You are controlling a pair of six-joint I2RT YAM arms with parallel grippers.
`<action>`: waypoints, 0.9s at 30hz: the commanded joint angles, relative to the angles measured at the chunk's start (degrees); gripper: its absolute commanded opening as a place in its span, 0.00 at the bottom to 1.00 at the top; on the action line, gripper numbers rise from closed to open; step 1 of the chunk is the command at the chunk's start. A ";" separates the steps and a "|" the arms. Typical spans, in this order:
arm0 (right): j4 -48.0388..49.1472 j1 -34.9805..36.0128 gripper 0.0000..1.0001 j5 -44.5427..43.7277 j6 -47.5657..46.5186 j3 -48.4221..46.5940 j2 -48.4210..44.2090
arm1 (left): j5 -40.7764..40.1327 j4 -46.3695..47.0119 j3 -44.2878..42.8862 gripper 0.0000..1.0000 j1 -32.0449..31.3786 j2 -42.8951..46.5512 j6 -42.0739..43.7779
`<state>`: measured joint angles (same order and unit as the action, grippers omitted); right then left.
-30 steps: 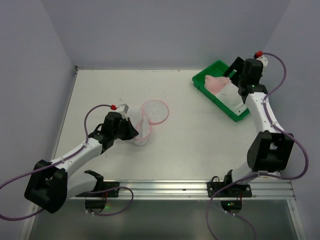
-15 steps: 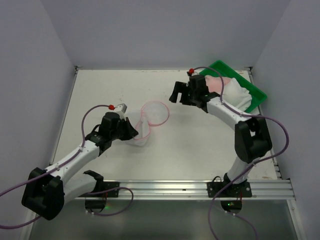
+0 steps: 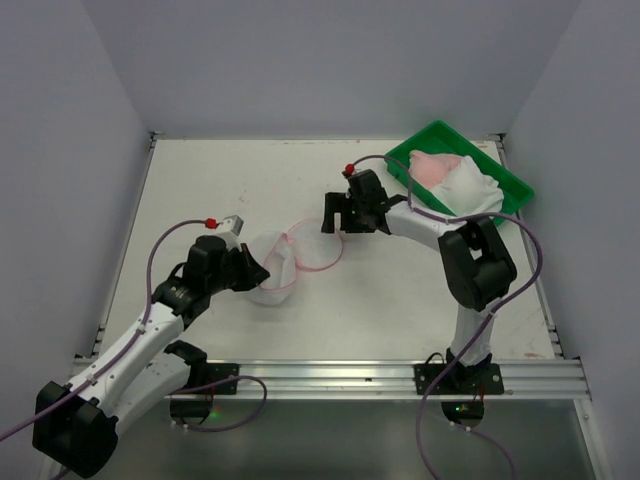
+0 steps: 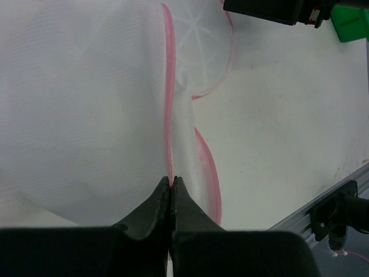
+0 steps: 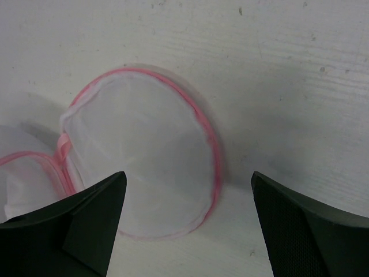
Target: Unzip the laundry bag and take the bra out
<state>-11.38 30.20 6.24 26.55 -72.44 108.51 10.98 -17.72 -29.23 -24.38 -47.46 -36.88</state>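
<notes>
Top external view: on the left of the white table (image 3: 200, 180) the left gripper (image 3: 258, 272) reaches to the laundry bag (image 3: 272, 278); in the left wrist view its jaws are pinched tight on the bag's pink zip trim (image 4: 168, 115), mesh bulging to either side; the bag lies near the table's middle, unzipped, its round lid flap (image 3: 316, 246) folded out flat to the right; the right gripper (image 3: 335, 214) hangs over that flap, jaws spread wide with nothing between them; further right, the green tray (image 3: 400, 160) holds a pink garment (image 3: 436, 166) and a white cloth (image 3: 472, 186).
</notes>
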 commanded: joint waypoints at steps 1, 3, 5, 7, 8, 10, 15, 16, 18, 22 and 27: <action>-1.54 0.39 0.89 1.14 -2.90 -1.73 2.76 | 1.06 -1.97 0.49 0.00 0.47 0.88 -0.82; -1.72 0.65 0.88 1.06 -4.04 -1.30 3.11 | 0.97 -2.15 0.32 0.00 0.39 0.88 -1.00; -2.77 1.00 0.84 0.27 -4.74 -0.95 3.64 | 0.79 -2.15 0.32 0.00 0.39 1.14 -1.35; -3.47 1.36 0.79 -0.44 -5.10 -0.68 4.16 | 0.79 -1.97 0.49 0.00 0.48 1.32 -1.61; -4.09 1.44 0.77 -0.35 -5.80 -0.59 4.34 | 0.79 -1.89 0.49 0.00 0.48 1.32 -1.61; -5.06 1.97 0.70 -0.53 -6.24 -0.77 4.34 | 0.79 -2.15 0.58 0.00 0.39 1.32 -1.61; -9.01 2.94 0.52 -0.17 -7.56 -2.61 5.40 | 0.18 -3.02 0.58 0.00 0.48 2.02 -1.52; -9.45 3.03 0.50 -0.26 -7.65 -2.87 5.57 | 0.18 -3.11 0.58 0.00 0.39 2.20 -1.52; -10.59 3.20 0.39 -0.35 -7.12 -3.23 5.92 | 0.18 -3.55 0.67 0.00 0.39 2.72 -1.61; -11.83 3.38 0.15 -1.14 -5.89 -2.97 6.01 | -0.08 -4.78 0.76 0.00 0.39 3.60 -1.44; -11.03 3.38 0.00 -2.72 -5.71 -0.86 2.25 | -0.79 -5.92 0.58 0.00 0.39 3.61 -1.79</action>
<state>-19.81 33.36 5.50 20.86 -74.59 113.25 10.33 -22.20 -29.08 -24.38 -44.03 -37.95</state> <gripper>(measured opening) 0.010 0.011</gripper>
